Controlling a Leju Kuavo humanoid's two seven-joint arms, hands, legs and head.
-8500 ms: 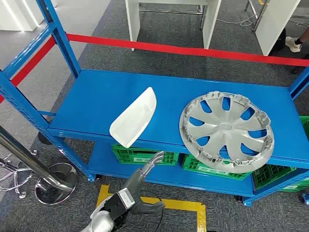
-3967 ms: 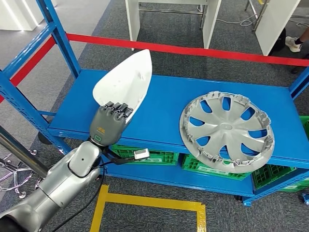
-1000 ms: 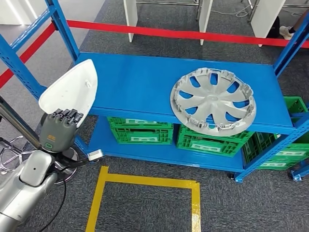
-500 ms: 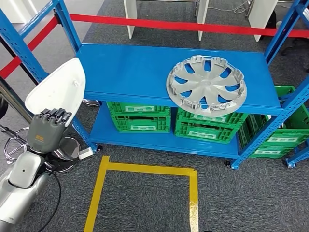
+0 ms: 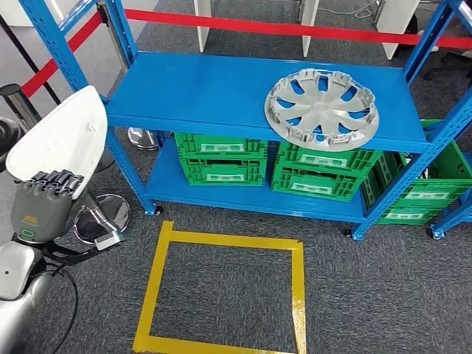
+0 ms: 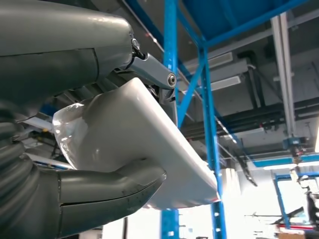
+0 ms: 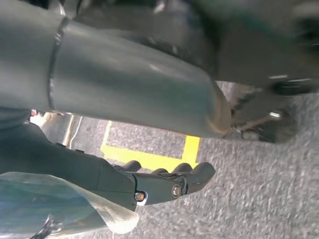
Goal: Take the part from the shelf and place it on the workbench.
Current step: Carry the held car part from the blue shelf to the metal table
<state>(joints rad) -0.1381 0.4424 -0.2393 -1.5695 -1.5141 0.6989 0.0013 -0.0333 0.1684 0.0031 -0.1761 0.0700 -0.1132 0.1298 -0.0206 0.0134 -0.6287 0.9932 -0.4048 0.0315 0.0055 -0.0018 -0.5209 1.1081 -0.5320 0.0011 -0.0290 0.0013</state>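
1. Grey carpet floor [image 5: 356, 295] underfoot, marked with a yellow tape rectangle [image 5: 223, 240] in front of the rack; red barrier tape [image 5: 278, 29] stretched behind.
2. Blue shelf rack [image 5: 195, 88] standing across the far side, with blue uprights at its corners and a lower deck beneath.
3. Green crates [image 5: 223, 158] lined up on the lower deck, side by side, more of them reaching past the right end.
4. Silver hubcap [image 5: 321, 107] lying flat on the top shelf, toward the right end and close to the front edge.
5. White part [image 5: 58, 140] off the shelf, lifted clear beyond the shelf's left front corner, tilted with its broad face up.
6. Left hand [image 5: 41, 206] clamped on the white part's lower edge: dark fingers [image 5: 50, 181] hooked over the rim, thumb [image 6: 112, 191] pressed against the underside in the left wrist view.
7. Right hand [image 7: 165, 181] hanging over the carpet near the yellow tape, fingers loosely curled and holding nothing visible; apart or together cannot tell.
8. Chrome round base [image 5: 103, 217] on the floor just beside the rack's left leg.
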